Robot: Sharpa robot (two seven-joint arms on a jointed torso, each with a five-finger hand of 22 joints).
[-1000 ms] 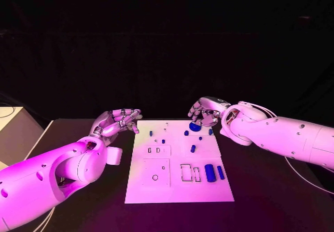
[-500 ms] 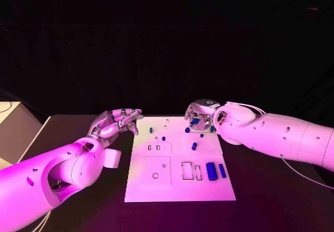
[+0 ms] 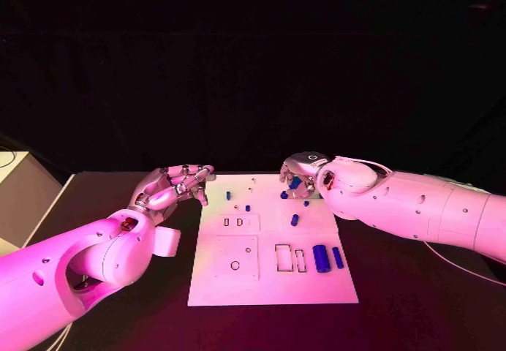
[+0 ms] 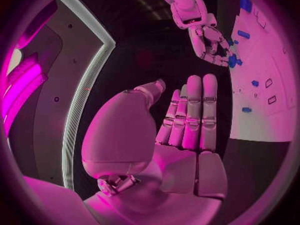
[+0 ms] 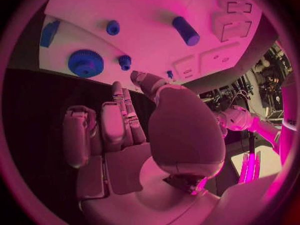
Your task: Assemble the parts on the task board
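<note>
The white task board [image 3: 272, 281] lies in the middle of the black table. A blue gear [image 5: 85, 63] rests flat near the board's far right edge, just past the fingertips of my right hand [image 3: 302, 174]. That hand hovers over the gear with its fingers spread and nothing in them. The left wrist view shows the right hand [image 4: 210, 39] with the gear [image 4: 232, 61] right at its fingertips. Small blue pegs [image 3: 248, 208] and a short cylinder [image 3: 294, 219] stand further in, and two longer blue pieces [image 3: 320, 258] lie at the near right. My left hand [image 3: 174, 183] hangs empty beside the board's far left corner, fingers straight.
Rectangular slots [image 3: 284, 258] and a raised square block [image 3: 238, 257] mark the board's near half. A pale box [image 3: 13, 186] stands at the table's far left. Bare black table [image 3: 411, 292] lies to the right of the board.
My right hand has drifted slightly left and come down over the gear, hiding more of it. The left hand has barely moved. The head camera has shifted a little.
</note>
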